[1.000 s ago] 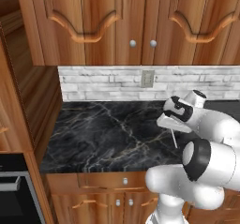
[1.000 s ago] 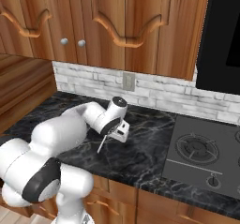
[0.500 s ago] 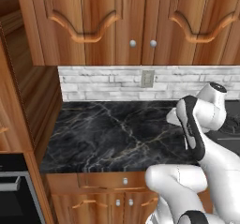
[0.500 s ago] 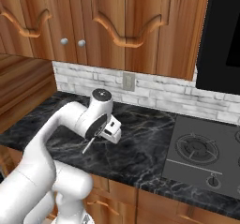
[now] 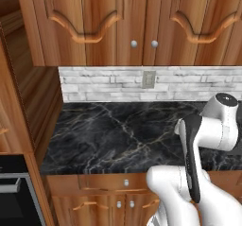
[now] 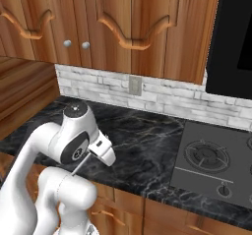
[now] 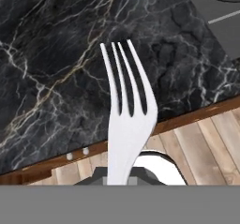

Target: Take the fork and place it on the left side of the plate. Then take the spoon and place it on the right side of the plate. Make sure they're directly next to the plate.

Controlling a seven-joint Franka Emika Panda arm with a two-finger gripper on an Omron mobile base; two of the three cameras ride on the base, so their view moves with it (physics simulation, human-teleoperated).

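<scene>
— Here, the fork [image 7: 125, 120] stands up the middle of the hand view, tines pointing away over the black marble counter [image 7: 56, 68]. Who has it?

— The gripper [image 6: 104, 153] is clenched on the fork's handle; its fingertips are hidden under the bottom of that view, but the fork stays fixed along the hand's line, with counter and wood floor [image 7: 201, 143] far behind it.

— Why carried that way?

— Probably so the handle sits firm between the pads and the tines lead, ready to be laid flat beside the plate.

— And where is the arm?

— In the right base view the hand is raised well above the counter, seen against the marble, well left of the stove [image 6: 211, 155]. A thin silver sliver beneath the hand may be the fork; too small to be sure.

— How far along?

— First half, by my reading: fork lifted, not yet placed.
</scene>
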